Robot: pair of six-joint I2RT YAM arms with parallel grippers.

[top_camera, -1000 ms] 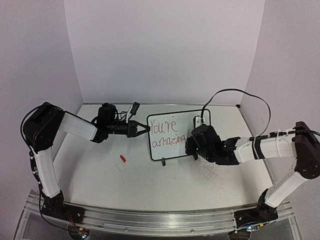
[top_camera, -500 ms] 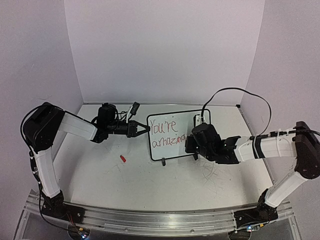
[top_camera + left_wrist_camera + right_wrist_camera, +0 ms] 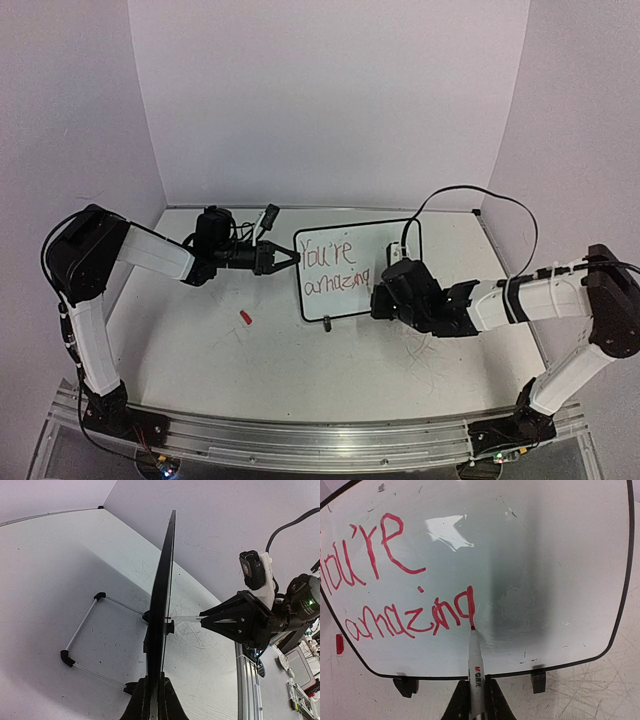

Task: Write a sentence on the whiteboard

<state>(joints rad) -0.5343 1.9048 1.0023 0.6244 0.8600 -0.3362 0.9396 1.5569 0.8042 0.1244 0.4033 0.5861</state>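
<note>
From above, the whiteboard point(image 3: 380, 240) stands on its long edge at the middle of the table point(image 3: 250, 370), tilted back, with its black frame and rounded corners showing. The sentence point(image 3: 335, 268) runs in thin red handwriting across the left half in two lines. The left gripper point(image 3: 294, 257) is clamped on the board's left edge, and the right gripper point(image 3: 377, 291) sits at the lower right of the writing. A small red cap point(image 3: 245, 317) lies well apart to the left. The left wrist camera sees the whiteboard point(image 3: 162, 605) edge-on as a dark, thin blade, with the left gripper point(image 3: 152, 697) pinched shut on its near edge. A thin wire prop point(image 3: 65, 657) with black corners rests on the table behind it. From the other side, the right gripper point(image 3: 202, 621) presses a white marker point(image 3: 182, 617) against the board's face. At the right wrist, the whiteboard point(image 3: 555, 545) fills the view, glossy with a glare patch and faint grey smudges, on two black feet point(image 3: 538, 680). The sentence point(image 3: 395, 595) reads "You're" above "amazing". The marker point(image 3: 476, 665) has its red tip on the last letter, and the right gripper point(image 3: 475, 697) is closed around its barrel.
</note>
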